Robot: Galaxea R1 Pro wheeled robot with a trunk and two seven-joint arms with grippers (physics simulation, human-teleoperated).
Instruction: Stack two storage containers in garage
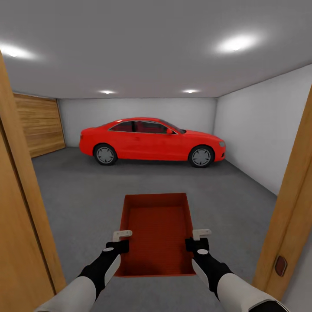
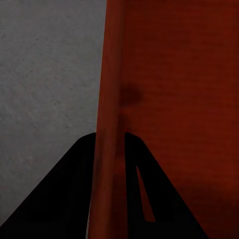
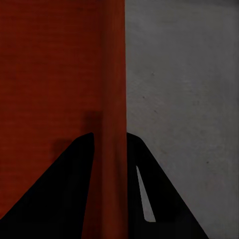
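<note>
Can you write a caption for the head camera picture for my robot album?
Both claws, left and right, carry an orange-red storage container through the doorway toward the red car.

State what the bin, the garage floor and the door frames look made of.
Bin: probably moulded plastic, matt orange-red, with thin walls and a finely ribbed inside. Floor: looks like concrete, dark grey, rough and speckled in the wrist views. Door frames: wood by the look, honey-coloured with a faint grain and smooth finish. Being a render, all three stay guesses.

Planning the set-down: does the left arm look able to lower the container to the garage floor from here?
Probably yes: the container hangs over bare concrete floor, with the red car far beyond.
</note>
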